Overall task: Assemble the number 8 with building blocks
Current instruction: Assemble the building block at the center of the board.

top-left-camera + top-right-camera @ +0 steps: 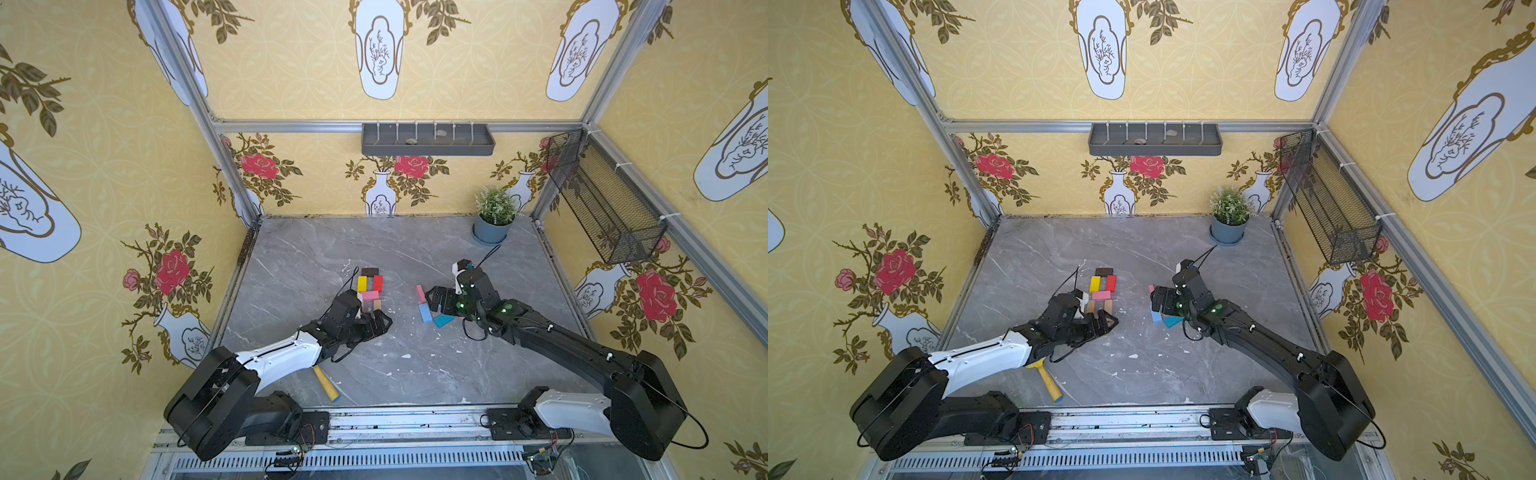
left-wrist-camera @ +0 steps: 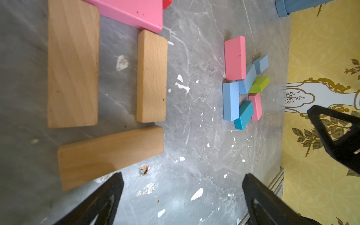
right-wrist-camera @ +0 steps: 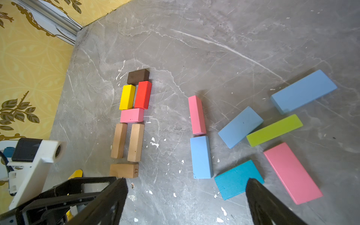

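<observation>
Left arm (image 1: 278,359) stretched low, forward over bench (image 1: 415,257); left claw (image 2: 182,177) open, empty, just in front of tan block (image 2: 111,153) closing block figure (image 3: 131,115). Right arm (image 1: 557,338) likewise; right claw (image 3: 187,180) open, empty, one finger over teal block (image 3: 231,181) of loose pile (image 3: 240,126).

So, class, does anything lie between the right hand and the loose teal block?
Nothing visible does. The open right hand hangs well above the teal block, one fingertip over its corner in the wrist view. A light blue block lies close beside it and might crowd a grasp.
</observation>
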Tool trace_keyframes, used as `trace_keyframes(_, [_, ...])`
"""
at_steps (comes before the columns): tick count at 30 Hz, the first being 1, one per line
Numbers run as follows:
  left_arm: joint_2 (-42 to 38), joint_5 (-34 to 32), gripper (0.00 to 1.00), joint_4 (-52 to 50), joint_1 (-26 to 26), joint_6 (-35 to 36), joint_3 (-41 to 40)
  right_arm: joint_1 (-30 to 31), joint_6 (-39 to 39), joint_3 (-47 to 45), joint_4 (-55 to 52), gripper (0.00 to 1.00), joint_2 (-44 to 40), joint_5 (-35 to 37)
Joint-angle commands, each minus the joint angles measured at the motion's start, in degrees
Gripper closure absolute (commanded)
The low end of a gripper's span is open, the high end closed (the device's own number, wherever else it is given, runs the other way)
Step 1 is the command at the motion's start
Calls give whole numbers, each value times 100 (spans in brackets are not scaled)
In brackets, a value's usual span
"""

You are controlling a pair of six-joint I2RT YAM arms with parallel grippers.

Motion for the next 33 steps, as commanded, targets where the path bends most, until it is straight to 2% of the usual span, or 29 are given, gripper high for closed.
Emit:
trace_keyframes(1, [133,18,2,237,-10,10,23,-21,-57,-20,43,2,0,28])
trace_keyframes(19, [131,-111,3,264,-10,12,-3,-43,-52,-56,86,2,34,-42])
trace_keyframes(25, [-429,-276,3,18,-10,95,35,-54,-89,3,56,2,10,-45])
trace_keyframes(30, [-1118,-759,2,-722,-10,426,222,-114,38,252,-425,2,110,305])
trace_keyframes(33, [-1441,-1081,2,-1022,-10,640,314,-243,-207,505,-678,3,374,198])
